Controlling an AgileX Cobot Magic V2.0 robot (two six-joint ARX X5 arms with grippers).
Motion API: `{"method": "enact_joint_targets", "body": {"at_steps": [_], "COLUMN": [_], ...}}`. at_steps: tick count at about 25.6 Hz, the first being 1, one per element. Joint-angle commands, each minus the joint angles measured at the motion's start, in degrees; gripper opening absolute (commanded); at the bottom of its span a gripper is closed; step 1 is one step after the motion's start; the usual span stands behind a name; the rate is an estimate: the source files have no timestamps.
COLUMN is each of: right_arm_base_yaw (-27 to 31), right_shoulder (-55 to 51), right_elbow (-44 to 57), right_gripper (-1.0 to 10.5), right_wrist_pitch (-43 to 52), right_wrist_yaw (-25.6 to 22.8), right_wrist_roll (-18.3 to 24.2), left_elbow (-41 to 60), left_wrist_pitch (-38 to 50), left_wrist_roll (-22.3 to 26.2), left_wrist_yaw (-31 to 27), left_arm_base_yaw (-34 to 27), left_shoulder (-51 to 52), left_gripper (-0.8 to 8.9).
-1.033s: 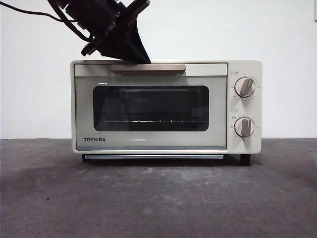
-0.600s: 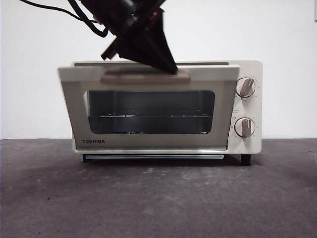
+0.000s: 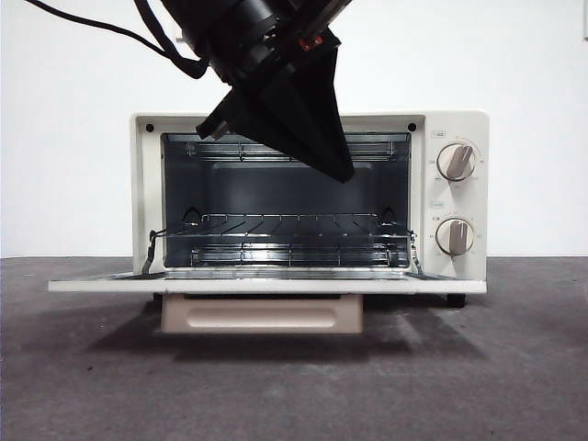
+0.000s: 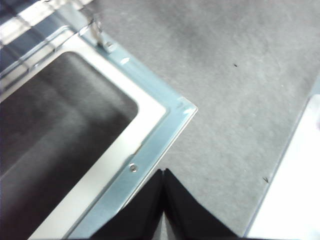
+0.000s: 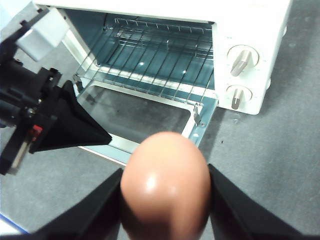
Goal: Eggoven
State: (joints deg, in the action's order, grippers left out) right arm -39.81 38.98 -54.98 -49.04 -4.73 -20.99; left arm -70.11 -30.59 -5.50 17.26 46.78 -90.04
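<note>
The cream TOSHIBA oven (image 3: 418, 197) stands on the table with its door (image 3: 266, 286) folded flat open and the beige handle (image 3: 262, 314) hanging below it. The wire rack (image 3: 285, 225) inside is bare. My left gripper (image 3: 342, 173) is shut and empty, its tip in front of the opening, above the door; in the left wrist view it (image 4: 163, 175) hovers over a door corner (image 4: 150, 145). My right gripper (image 5: 165, 170) is shut on the reddish-brown egg (image 5: 164, 185), held above the table in front of the oven (image 5: 260, 20). It is out of the front view.
Two knobs (image 3: 457, 161) (image 3: 454, 236) sit on the oven's right panel. The dark grey table (image 3: 294, 386) stretches in front. The left arm (image 5: 107, 136) shows in the right wrist view beside the open door (image 5: 202, 130). A white wall stands behind.
The oven door swung from shut to flat open. The left gripper moved down and right with it and has come off the handle.
</note>
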Motion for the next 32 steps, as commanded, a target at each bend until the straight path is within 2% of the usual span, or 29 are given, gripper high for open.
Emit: {"method": "enact_joint_targets", "body": {"at_steps": [1,5,10,17,24,32], "right_arm_base_yaw": [-0.55,-0.50,-0.50,-0.44,1.11,4.04], "right_shoulder": [0.35,4.61,17.31,34.29,44.30,51.63], "right_elbow": [-1.01,-0.98,-0.98,-1.01,-1.01,-1.01], "right_gripper": [0.0,0.0,0.0,0.0,0.0,0.0], "right_wrist_pitch": [0.70,3.89,16.06,32.92,42.95,51.12], "right_wrist_yaw": [-0.26,0.37,6.10,6.32,6.27,6.29], "right_wrist_roll": [0.46,0.42,0.46,0.44,0.22,-0.79], "left_elbow": [-0.70,-0.70,-0.63,7.02,15.08,15.67], "left_wrist_pitch": [0.81,0.20,-8.07,-14.75,-16.06,-19.56], "left_wrist_roll": [-0.42,-1.05,1.38,3.54,3.30,3.19], "left_wrist_yaw": [-0.20,-1.03,-1.01,-0.96,-0.94,-0.94], "left_arm_base_yaw": [0.28,-4.17,-12.37,-23.10,-27.04,-27.12], "left_shoulder": [2.69,11.63,26.36,42.99,51.78,56.02], "left_gripper": [0.07,0.07,0.07,0.06,0.06,0.06]}}
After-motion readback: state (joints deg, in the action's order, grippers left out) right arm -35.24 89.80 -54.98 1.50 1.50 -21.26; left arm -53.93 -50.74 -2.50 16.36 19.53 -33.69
